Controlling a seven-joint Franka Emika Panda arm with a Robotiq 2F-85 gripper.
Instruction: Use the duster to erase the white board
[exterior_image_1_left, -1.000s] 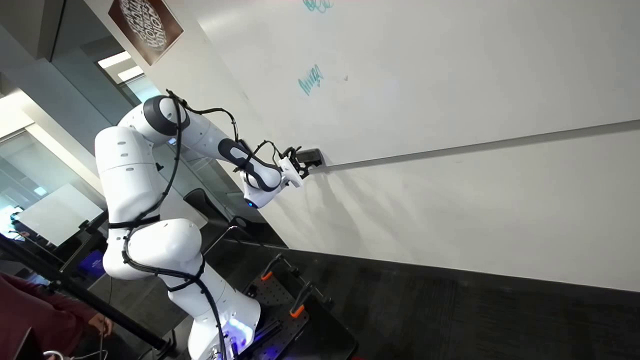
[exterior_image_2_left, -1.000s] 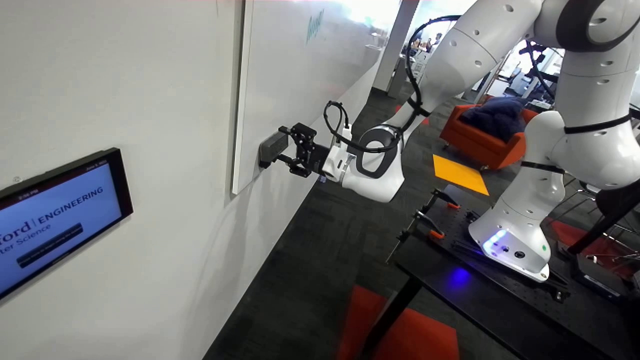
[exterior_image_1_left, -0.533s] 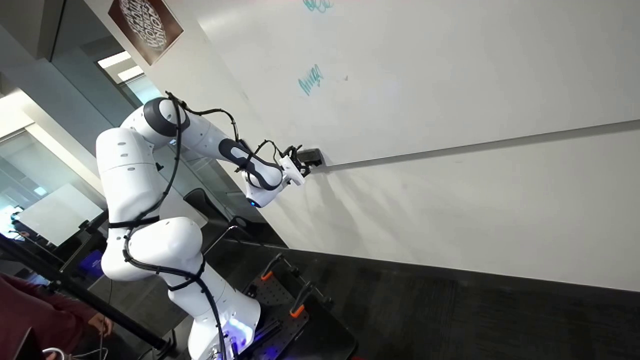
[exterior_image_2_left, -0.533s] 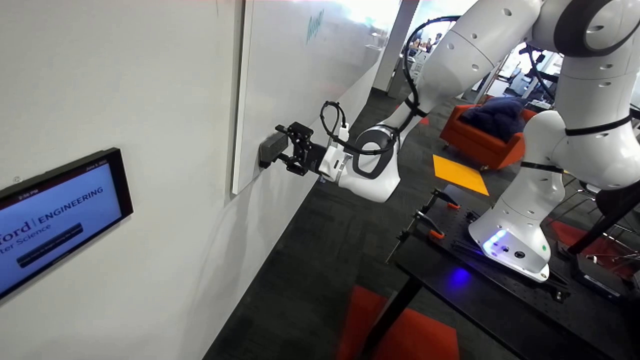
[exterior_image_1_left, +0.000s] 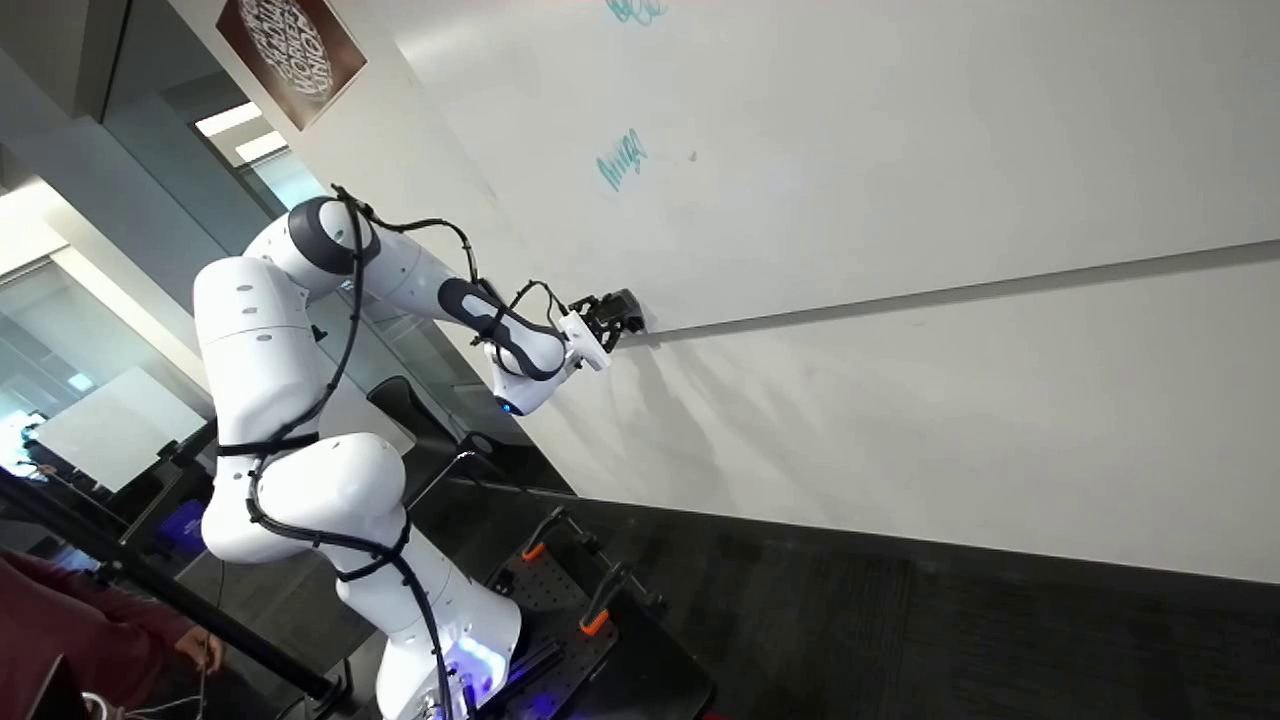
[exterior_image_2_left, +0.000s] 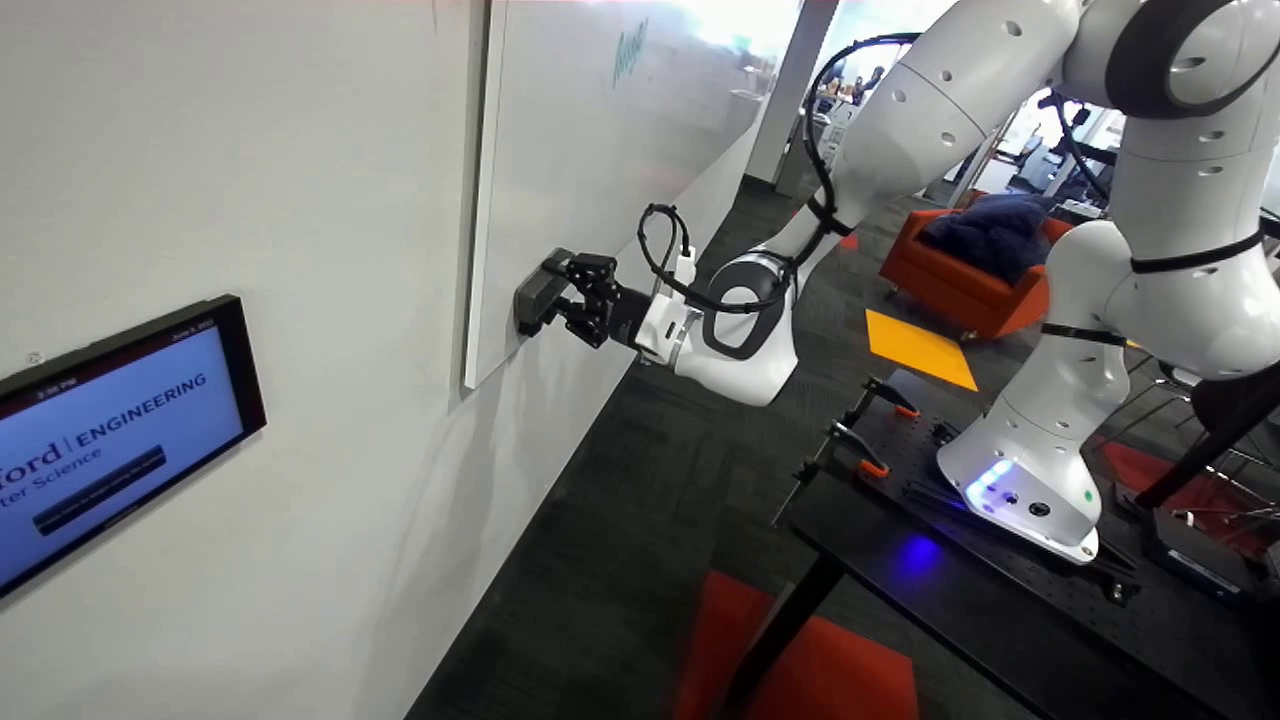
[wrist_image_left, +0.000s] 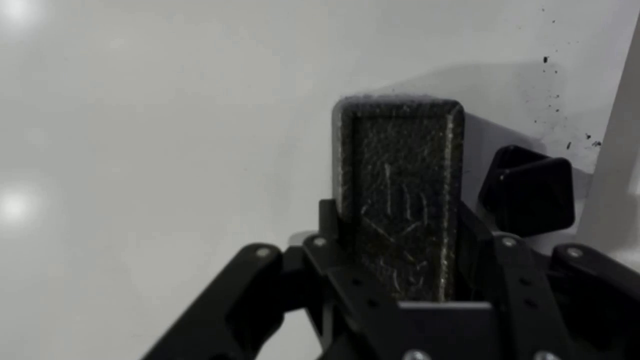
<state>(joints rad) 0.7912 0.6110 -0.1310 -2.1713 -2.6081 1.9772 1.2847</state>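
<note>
The duster (wrist_image_left: 405, 150), a dark, rough-textured rectangular block, rests against the white board (wrist_image_left: 150, 150). In both exterior views the duster (exterior_image_1_left: 628, 303) sits at the board's lower corner, by the grey strip (exterior_image_1_left: 960, 293) along its bottom edge. My gripper (wrist_image_left: 399, 217) is shut on the duster, one finger against each long side. In an exterior view the gripper (exterior_image_2_left: 553, 294) reaches the duster (exterior_image_2_left: 540, 292) from the arm's side. Blue-green scribbles (exterior_image_1_left: 622, 160) mark the white board (exterior_image_1_left: 850, 150) higher up. The duster's near end is hidden behind the gripper's base.
A small black block (wrist_image_left: 537, 195) stands on the board right beside the duster, near the board's edge. A wall screen (exterior_image_2_left: 120, 440) hangs past the board's end. The arm is mounted on a black table (exterior_image_2_left: 930, 590) with clamps (exterior_image_2_left: 860, 448). A person (exterior_image_1_left: 90, 630) sits behind the arm.
The gripper's fingers have come together on the duster's sides, and the duster has turned slightly against the board. Earlier the arm shifted a little towards the board; lately it has hardly moved.
</note>
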